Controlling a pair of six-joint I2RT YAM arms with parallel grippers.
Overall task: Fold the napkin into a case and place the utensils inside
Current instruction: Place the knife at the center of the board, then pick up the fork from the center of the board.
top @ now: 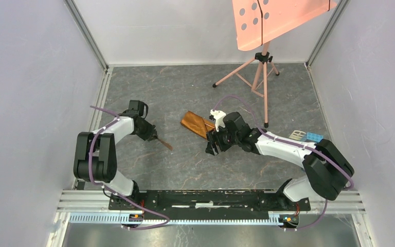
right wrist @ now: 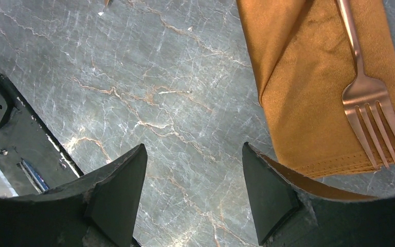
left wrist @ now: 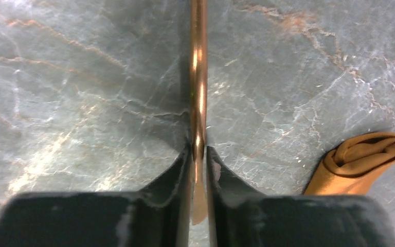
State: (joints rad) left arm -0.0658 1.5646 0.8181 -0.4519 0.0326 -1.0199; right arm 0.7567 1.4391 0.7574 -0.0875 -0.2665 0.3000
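Observation:
The napkin (top: 195, 122) lies folded as an orange-brown packet at the table's middle, also in the left wrist view (left wrist: 365, 164) and the right wrist view (right wrist: 308, 87). A copper fork (right wrist: 370, 100) rests on top of it, tines toward the camera. My left gripper (top: 154, 137) (left wrist: 199, 154) is left of the napkin, shut on a slender copper utensil (left wrist: 199, 77) (top: 165, 144) that sticks out past its tips over the table. My right gripper (top: 213, 146) (right wrist: 193, 154) hangs open just in front of the napkin's near edge, with only bare table between its fingers.
A salmon-pink perforated panel (top: 272, 20) stands on a tripod (top: 259, 72) at the back right. A blue block (top: 315, 137) and a small cream-beige piece (top: 297, 135) lie at the right behind my right arm. The black base rail (top: 205, 198) runs along the near edge.

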